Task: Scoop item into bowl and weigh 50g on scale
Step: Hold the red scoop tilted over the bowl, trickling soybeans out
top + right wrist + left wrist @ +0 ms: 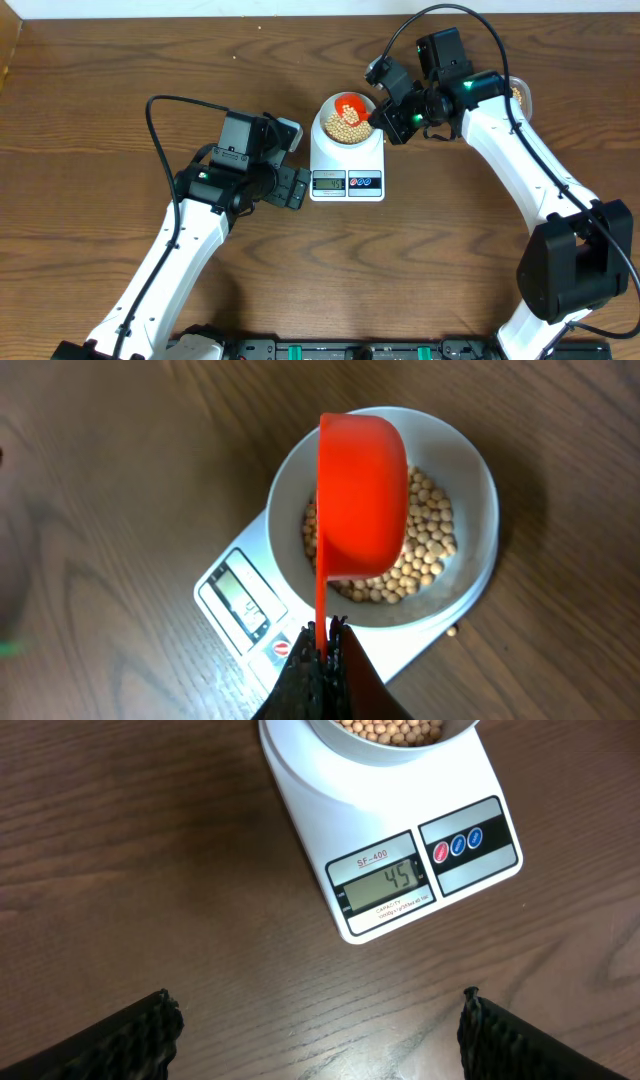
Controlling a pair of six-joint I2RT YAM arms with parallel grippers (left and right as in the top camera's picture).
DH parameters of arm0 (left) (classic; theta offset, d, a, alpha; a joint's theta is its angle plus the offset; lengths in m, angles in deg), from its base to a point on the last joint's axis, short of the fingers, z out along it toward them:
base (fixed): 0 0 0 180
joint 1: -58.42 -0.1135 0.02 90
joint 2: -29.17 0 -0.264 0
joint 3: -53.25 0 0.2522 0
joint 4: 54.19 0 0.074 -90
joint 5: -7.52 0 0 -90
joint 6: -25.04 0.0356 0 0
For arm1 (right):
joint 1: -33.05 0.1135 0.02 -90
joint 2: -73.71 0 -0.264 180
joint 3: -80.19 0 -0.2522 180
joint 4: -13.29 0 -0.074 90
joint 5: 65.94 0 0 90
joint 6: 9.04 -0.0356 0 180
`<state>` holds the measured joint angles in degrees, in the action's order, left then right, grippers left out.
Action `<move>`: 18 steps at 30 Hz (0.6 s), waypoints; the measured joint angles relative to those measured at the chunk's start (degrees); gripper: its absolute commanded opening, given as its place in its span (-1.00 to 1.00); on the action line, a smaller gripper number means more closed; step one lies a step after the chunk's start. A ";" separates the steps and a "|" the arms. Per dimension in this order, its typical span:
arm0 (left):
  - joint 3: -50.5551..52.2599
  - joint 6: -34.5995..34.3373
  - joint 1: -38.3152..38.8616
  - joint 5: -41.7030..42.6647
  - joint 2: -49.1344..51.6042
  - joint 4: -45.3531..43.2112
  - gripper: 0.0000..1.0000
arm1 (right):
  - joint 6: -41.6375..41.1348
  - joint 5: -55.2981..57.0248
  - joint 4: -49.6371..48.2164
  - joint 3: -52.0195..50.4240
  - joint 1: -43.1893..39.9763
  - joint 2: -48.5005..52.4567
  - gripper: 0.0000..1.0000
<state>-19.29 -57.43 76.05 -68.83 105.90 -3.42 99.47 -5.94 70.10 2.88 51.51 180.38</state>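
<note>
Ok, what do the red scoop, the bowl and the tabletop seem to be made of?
The red scoop: likely moulded plastic, smooth, soft sheen, uniform colour. The bowl: smooth, even white, plastic or glazed ceramic; cannot tell which. The tabletop: dark brown wood grain, matte; solid wood or laminate is unclear.

White arms (185, 235), black joints (570, 270) and cables (152, 130), ridged black fingers (130, 1035)

You have the beans (425, 540) in the bowl (472, 472), the bowl on the scale (222, 578), and the scoop (362, 490) over the bowl.
</note>
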 measured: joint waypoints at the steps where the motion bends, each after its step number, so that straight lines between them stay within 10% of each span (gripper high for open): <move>1: 0.00 0.00 0.00 0.00 0.00 0.00 0.82 | -0.07 -0.15 0.00 0.00 0.00 0.00 -0.98; 18: 0.00 0.00 0.00 0.00 0.00 0.00 0.82 | -0.55 -3.19 0.00 0.00 -1.14 0.00 -0.97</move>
<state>-19.29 -57.43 76.05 -68.83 105.90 -3.42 98.92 -9.13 70.10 2.88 50.38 180.38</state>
